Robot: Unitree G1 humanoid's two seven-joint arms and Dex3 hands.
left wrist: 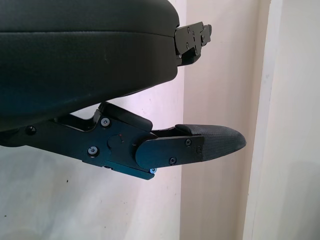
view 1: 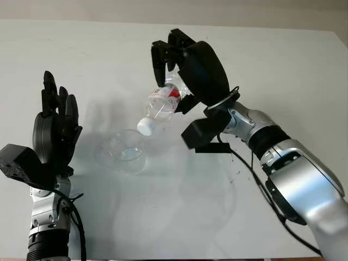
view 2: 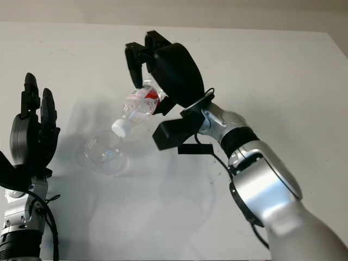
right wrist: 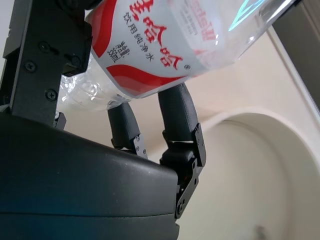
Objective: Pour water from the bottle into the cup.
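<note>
We hold the bottle (view 1: 163,103) in our right hand (view 1: 187,65), fingers wrapped around its labelled middle, tilted so its white cap (view 1: 145,126) points down-left just above the far rim of the cup (view 1: 124,152). The cap appears to be on. The bottle looks like thin, crinkly clear plastic, light and easily squeezed, so we judge the label band the firmest place to grip. The cup, clear and probably light, stands unsteadied on the white table (view 1: 283,70) and could tip if nudged. Our left hand (view 1: 54,130) is raised, open and holding nothing, left of the cup. Nothing else crowds the pour.
</note>
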